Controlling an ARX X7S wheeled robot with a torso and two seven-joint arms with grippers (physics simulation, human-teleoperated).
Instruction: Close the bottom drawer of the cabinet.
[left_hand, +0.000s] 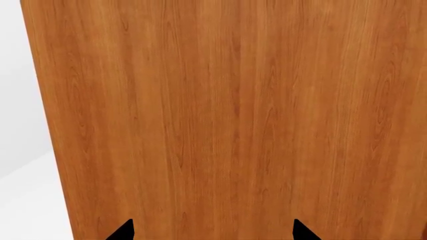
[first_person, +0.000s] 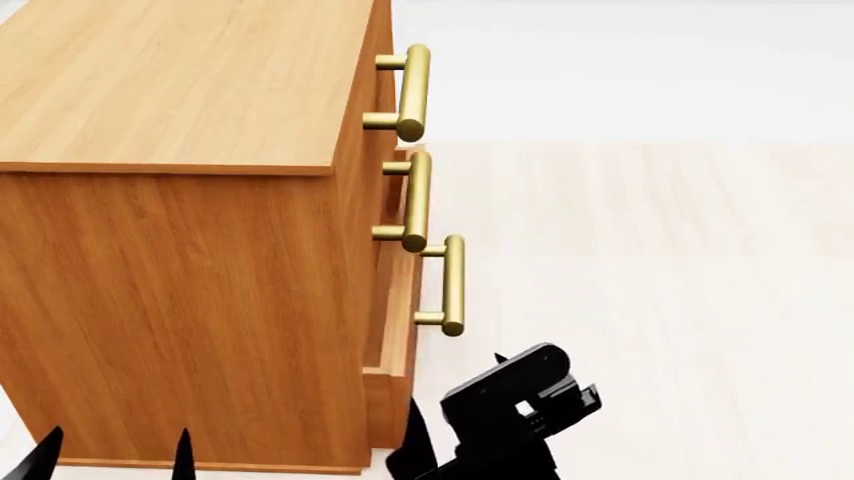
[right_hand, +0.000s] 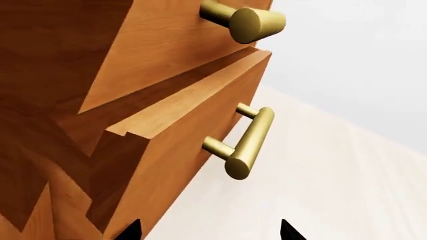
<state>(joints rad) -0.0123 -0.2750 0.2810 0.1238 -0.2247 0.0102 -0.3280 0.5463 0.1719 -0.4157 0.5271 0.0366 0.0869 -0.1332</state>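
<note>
bottom drawer ajar, right gripper (fingertips only)

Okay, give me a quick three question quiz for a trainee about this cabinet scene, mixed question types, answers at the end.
1. True or false: the bottom drawer sits flush with the cabinet front.
2. How many brass handles show in the head view? A) two B) three C) four
3. What fills the left wrist view beyond the left gripper?

Key:
1. False; it sticks out slightly.
2. B
3. A plain wood-grain cabinet panel, with no handle in sight.
</note>
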